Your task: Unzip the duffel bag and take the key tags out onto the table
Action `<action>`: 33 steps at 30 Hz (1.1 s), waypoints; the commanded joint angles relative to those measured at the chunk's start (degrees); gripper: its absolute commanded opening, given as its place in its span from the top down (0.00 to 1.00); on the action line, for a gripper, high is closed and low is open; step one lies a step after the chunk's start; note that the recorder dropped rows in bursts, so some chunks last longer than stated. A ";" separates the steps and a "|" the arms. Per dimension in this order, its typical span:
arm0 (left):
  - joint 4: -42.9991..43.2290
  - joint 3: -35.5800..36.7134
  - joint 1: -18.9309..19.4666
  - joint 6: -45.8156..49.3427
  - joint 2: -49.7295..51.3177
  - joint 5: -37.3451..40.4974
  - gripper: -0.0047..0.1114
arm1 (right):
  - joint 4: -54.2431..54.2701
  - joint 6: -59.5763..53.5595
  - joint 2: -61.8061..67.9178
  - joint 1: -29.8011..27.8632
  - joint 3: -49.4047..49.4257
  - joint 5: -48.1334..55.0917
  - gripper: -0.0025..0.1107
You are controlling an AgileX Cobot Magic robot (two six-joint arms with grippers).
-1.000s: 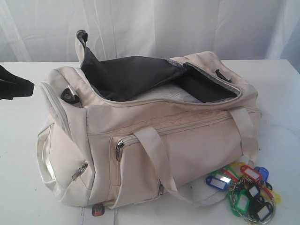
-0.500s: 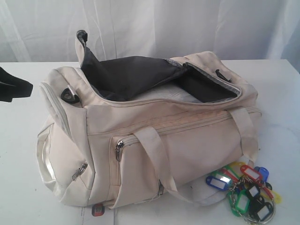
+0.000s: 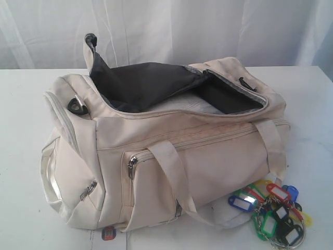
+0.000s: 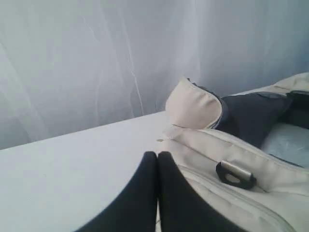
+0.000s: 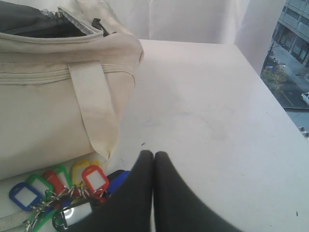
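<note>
The cream duffel bag (image 3: 171, 156) lies on the white table (image 3: 26, 104) with its top zipper open, dark lining (image 3: 140, 83) showing. The key tags (image 3: 273, 213) lie in a bunch on the table by the bag's front right corner, also in the right wrist view as key tags (image 5: 63, 186). My right gripper (image 5: 153, 153) is shut and empty, just beside the tags. My left gripper (image 4: 157, 154) is shut and empty, next to the bag's end with its black strap clip (image 4: 235, 174). Neither gripper shows in the exterior view.
A small red-blue round sticker (image 3: 108, 234) sits on the table at the bag's front. White curtains (image 3: 208, 26) hang behind the table. The table's right edge (image 5: 285, 116) borders a window. Bare tabletop lies right of the bag (image 5: 203, 106).
The left gripper, visible at the exterior view's left edge before, has drawn back out of that view. The bag and key tags have not moved.
</note>
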 commanded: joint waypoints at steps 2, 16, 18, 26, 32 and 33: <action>-1.15 10.72 2.69 -0.70 -13.22 -0.64 0.96 | 0.27 0.33 -0.34 0.17 0.25 0.01 0.98; -2.72 25.05 4.29 -0.80 -32.33 -1.75 0.96 | 0.27 0.33 -0.34 0.17 0.25 0.01 0.98; -3.28 25.05 4.29 -0.80 -32.33 -1.64 0.96 | 0.27 0.33 -0.34 0.17 0.25 0.01 0.98; -6.09 25.64 4.29 -2.29 -32.33 -0.90 0.96 | 0.27 0.33 -0.34 0.17 0.25 0.01 0.98; -3.16 26.40 4.29 -4.47 -32.33 -0.78 0.96 | 0.27 0.33 -0.34 0.17 0.25 0.01 0.98; 0.30 26.40 4.29 -7.66 -32.33 -0.78 0.96 | 0.27 0.33 -0.34 0.17 0.25 0.01 0.98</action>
